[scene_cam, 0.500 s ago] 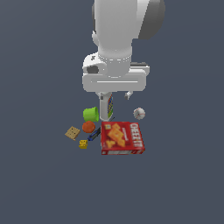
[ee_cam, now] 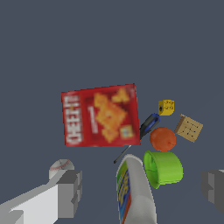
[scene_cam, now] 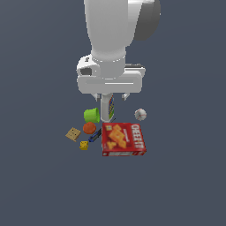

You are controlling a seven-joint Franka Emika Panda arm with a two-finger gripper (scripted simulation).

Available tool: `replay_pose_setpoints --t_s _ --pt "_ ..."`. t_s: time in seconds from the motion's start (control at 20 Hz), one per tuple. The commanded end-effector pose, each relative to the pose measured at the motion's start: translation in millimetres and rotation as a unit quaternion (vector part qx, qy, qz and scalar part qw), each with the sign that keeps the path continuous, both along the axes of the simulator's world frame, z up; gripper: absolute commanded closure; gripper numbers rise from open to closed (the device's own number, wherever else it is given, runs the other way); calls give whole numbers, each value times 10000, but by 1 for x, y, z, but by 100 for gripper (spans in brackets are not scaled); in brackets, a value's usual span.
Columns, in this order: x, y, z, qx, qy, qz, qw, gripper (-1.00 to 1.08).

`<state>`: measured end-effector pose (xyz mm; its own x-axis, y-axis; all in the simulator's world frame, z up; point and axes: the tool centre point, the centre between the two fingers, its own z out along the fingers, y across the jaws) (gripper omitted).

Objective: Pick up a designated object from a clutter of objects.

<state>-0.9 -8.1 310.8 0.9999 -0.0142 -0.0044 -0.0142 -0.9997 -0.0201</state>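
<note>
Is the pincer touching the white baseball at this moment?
Apart. In the exterior view the pincer hangs well above the floor, open, while the white baseball sits alone on the floor at that view's right, with bare floor all around it.

Small white baseball [scene_cam: 140,114] [ee_cam: 61,166] on the floor, near the red cracker box [scene_cam: 123,139] [ee_cam: 100,115]

baseball [scene_cam: 140,114] standing apart — cracker box [scene_cam: 123,138] near, white bottle [scene_cam: 107,107] beside

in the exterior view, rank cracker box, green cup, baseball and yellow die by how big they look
1. cracker box, largest by far
2. green cup
3. baseball
4. yellow die, smallest

The baseball and die look fairly close in size, so that order is less sure.
</note>
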Motion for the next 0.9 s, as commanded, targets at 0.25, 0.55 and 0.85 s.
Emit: replay_pose_setpoints --t_s 0.25,0.55,0.85 --pt "0 2 -5 3 -1 25 10000 -92" --pt "-4 21 -28 -38 -1 207 9998 -92" --pt "-16 55 -68 -98 -4 545 9985 -92"
